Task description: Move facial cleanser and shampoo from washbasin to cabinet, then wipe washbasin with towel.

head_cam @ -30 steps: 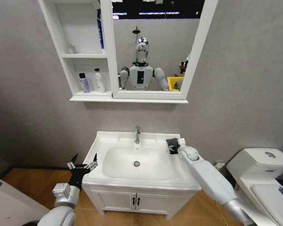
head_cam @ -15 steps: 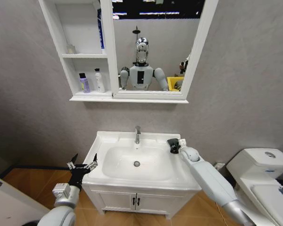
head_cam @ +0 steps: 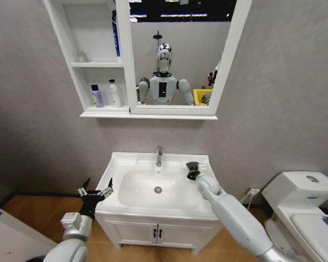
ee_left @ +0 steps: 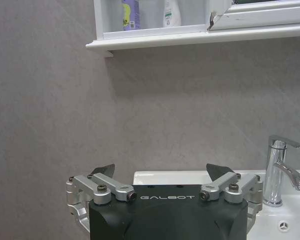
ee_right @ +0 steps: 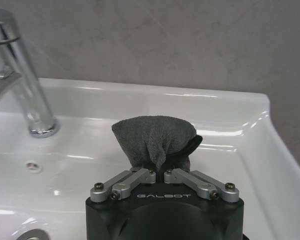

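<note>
The white washbasin sits in the middle of the head view with its chrome tap at the back. My right gripper is shut on the dark grey towel, holding it over the basin's back rim just right of the tap. The right wrist view shows the towel bunched between the shut fingers of the right gripper, near the tap. My left gripper hangs open off the basin's left edge. In the cabinet, a purple bottle and a white bottle stand on the lower shelf.
A white toilet stands to the right of the basin. The low vanity with two doors is under the basin. The mirror beside the cabinet reflects the robot. Wooden floor lies at the left.
My right gripper has carried the towel left along the basin's back rim, closer to the tap. The left arm has stayed where it was.
</note>
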### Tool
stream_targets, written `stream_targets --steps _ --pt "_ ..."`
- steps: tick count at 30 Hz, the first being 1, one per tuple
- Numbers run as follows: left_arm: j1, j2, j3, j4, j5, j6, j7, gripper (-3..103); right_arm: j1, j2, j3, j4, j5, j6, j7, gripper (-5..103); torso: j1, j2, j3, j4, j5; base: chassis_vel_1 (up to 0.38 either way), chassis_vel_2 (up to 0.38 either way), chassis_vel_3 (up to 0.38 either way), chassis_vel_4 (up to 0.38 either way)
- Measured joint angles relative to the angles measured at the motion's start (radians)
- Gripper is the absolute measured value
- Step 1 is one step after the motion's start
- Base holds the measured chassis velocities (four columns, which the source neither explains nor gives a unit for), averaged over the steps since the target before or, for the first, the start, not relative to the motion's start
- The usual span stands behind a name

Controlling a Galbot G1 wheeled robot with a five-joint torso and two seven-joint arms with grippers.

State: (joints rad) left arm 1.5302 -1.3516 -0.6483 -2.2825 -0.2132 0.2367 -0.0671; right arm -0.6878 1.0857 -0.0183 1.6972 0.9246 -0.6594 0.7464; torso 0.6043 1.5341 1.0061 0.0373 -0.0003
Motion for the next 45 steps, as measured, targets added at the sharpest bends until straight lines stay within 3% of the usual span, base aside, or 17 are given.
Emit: stream_targets --steps 3,7,14,25,28,45 --pt "0.000 0.000 0.000 0.000 0.000 0.000 0.000 100 0.000 0.037 -0.046 0.014 0.012 -0.004 0.027 2 0.000 0.000 0.000 0.0002 0.0001 0.000 0.000 0.000 0.000" --pt "0.000 0.000 0.000 0.000 0.000 0.000 0.000 100 -0.020 0.078 -0.059 -0.028 -0.026 -0.004 0.008 2 0.000 0.000 0.000 0.0002 0.0001 0.000 0.000 0.000 0.000" --pt "0.000 0.000 0.000 0.000 0.000 0.000 0.000 100 -0.074 0.085 -0.040 -0.100 -0.117 0.020 -0.039 2 0.000 0.000 0.000 -0.0003 0.0003 0.000 0.000 0.000 0.000" --pt "0.000 0.000 0.000 0.000 0.000 0.000 0.000 100 -0.112 0.066 -0.008 -0.131 -0.150 0.033 -0.065 2 0.000 0.000 0.000 -0.0001 0.0003 0.000 0.000 0.000 0.000" --pt "0.000 0.000 0.000 0.000 0.000 0.000 0.000 100 -0.121 0.076 0.003 -0.165 -0.193 0.042 -0.096 2 0.000 0.000 0.000 0.0001 0.0004 0.000 0.000 0.000 0.000" --pt "0.000 0.000 0.000 0.000 0.000 0.000 0.000 100 -0.097 0.153 -0.005 -0.267 -0.224 0.058 -0.143 2 0.000 0.000 0.000 0.0000 0.0001 0.000 0.000 0.000 0.000"
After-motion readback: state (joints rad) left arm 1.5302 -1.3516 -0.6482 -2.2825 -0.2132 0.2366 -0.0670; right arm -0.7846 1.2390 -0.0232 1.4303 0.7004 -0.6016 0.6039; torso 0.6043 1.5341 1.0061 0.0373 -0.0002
